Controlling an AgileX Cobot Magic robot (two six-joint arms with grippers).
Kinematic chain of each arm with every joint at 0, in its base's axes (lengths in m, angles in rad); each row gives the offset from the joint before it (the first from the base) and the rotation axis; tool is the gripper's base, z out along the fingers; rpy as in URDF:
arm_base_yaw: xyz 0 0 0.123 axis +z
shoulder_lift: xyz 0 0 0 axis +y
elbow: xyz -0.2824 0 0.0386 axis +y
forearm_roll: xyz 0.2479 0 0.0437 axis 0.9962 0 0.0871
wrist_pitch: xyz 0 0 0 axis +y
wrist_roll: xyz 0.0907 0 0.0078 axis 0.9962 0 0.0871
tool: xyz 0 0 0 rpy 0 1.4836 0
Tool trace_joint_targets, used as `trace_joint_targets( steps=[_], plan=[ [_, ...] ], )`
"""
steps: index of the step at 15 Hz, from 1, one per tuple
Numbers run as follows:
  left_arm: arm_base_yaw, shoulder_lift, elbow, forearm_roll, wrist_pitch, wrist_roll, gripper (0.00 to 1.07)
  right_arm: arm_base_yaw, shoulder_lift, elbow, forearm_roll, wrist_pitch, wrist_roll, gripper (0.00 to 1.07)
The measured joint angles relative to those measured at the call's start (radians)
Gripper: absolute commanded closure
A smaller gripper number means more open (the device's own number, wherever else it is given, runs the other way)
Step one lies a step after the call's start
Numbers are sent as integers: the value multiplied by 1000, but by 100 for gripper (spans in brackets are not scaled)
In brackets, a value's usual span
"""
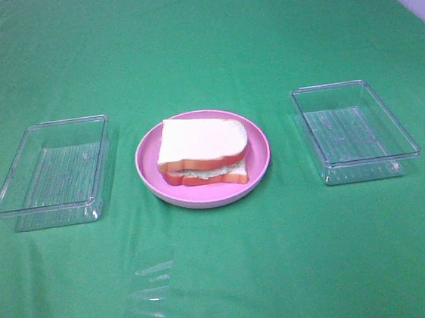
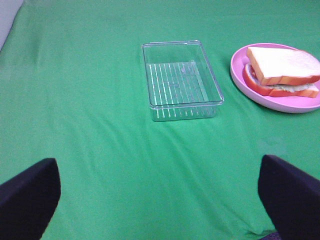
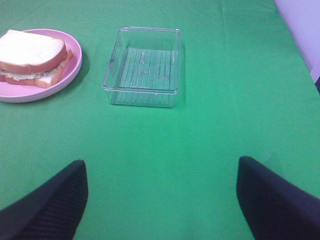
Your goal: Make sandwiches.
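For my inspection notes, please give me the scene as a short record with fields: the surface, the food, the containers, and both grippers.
surface: green cloth over the table
sandwich: assembled, bread on top and bottom, pale filling visible between
plate: pink plate, round, in the middle, holds the sandwich
left tray: clear plastic, nothing inside
right tray: clear plastic, nothing inside
left gripper: open, holds nothing, above the cloth
right gripper: open, holds nothing, above the cloth
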Motion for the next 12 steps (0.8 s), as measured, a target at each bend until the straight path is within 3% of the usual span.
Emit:
trace_joint_targets(
  steps=[12],
  plan=[
    [0,0,0,0,0,0,6,0,0,0,0,0,0,28]
  ],
)
